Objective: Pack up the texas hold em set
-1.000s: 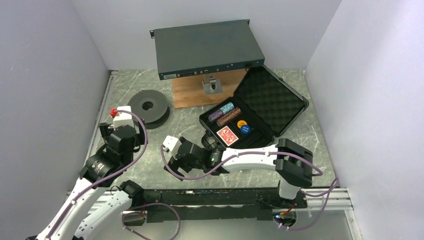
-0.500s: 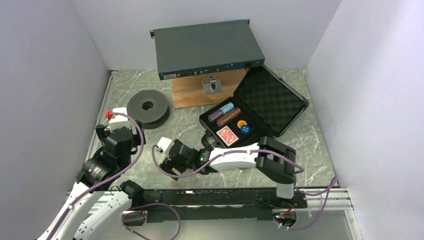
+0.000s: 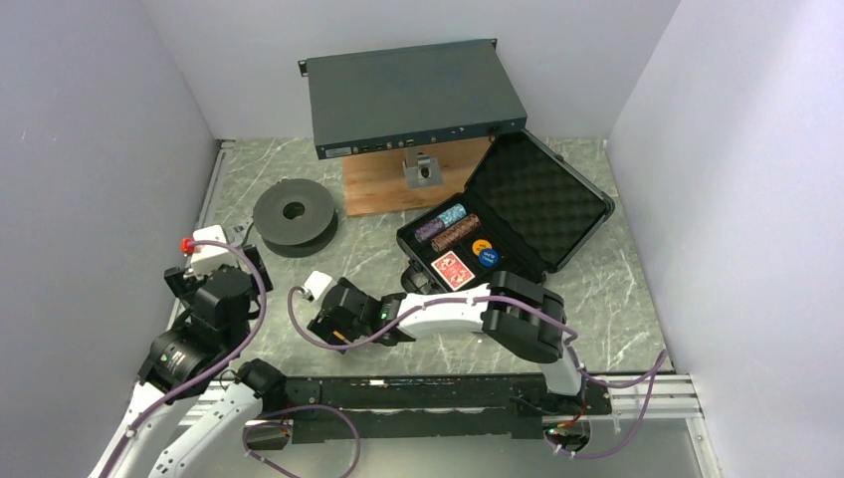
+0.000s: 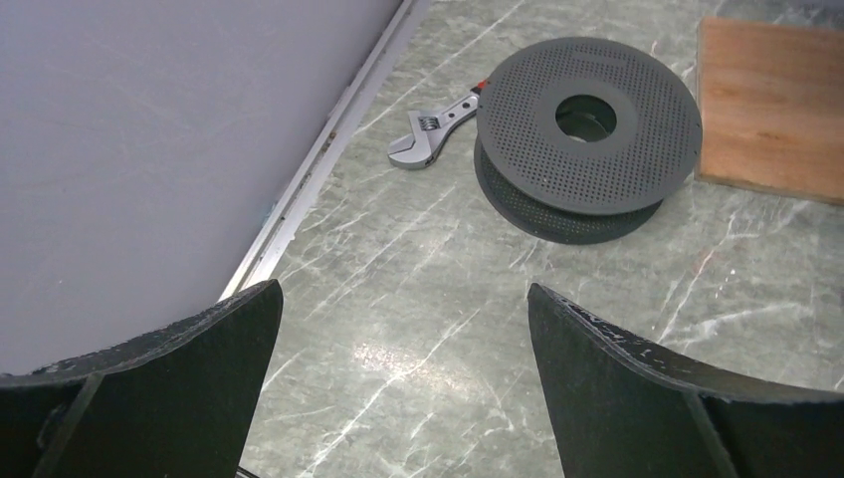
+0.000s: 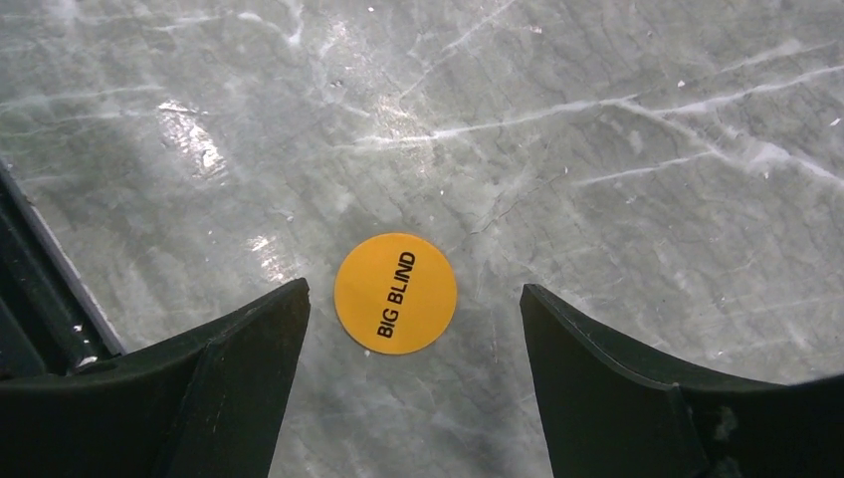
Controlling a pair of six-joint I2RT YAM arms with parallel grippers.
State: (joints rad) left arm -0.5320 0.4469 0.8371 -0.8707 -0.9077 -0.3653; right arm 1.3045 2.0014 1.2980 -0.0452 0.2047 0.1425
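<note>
Jaws wide — left gripper, right gripper

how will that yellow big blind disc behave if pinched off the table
Likely awkward: the disc lies flat on the glossy table, so it may skid rather than lift. It looks thin and rigid, probably very light.

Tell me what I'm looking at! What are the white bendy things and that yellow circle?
They are robot arms, a left arm and a right arm, bolted to a table. One picture looks down from above. The other two come from cameras on the wrists, so the black shapes are claw fingers. The left claw is open and empty; ahead lie a spool, a wrench and a board. The right claw is open too, over a yellow disc marked BIG BLIND, a poker piece lying on the table. From above you see the open case holding chips, cards, an orange disc and a blue disc, with a metal box at the back.
</note>
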